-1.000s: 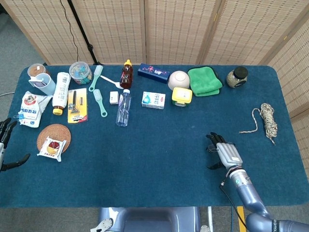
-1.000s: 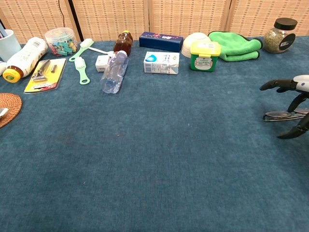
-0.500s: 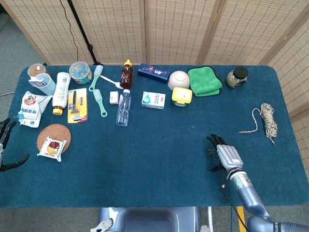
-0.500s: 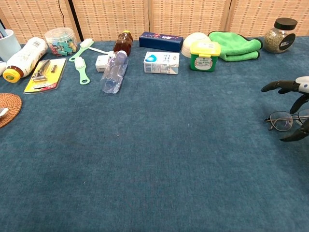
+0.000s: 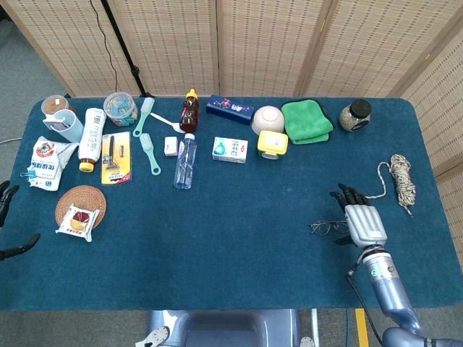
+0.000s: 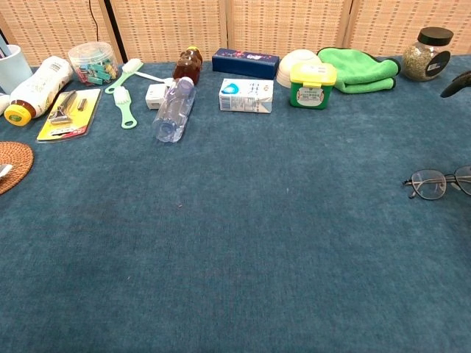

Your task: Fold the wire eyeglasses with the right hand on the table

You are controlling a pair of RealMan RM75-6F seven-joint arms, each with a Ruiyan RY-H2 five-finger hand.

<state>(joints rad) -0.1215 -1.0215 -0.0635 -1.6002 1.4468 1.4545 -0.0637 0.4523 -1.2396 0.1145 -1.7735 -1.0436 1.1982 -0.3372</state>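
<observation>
Thin wire-framed eyeglasses lie on blue-carpeted worktop, near right edge. Right hand hovers just right of them, fingers spread, holding nothing. Left hand at left edge, released.

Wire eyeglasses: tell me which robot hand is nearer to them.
Right. The right robot hand sits just beside the wire eyeglasses, on their right in the head view. The left robot hand is at the table's opposite edge.
</observation>
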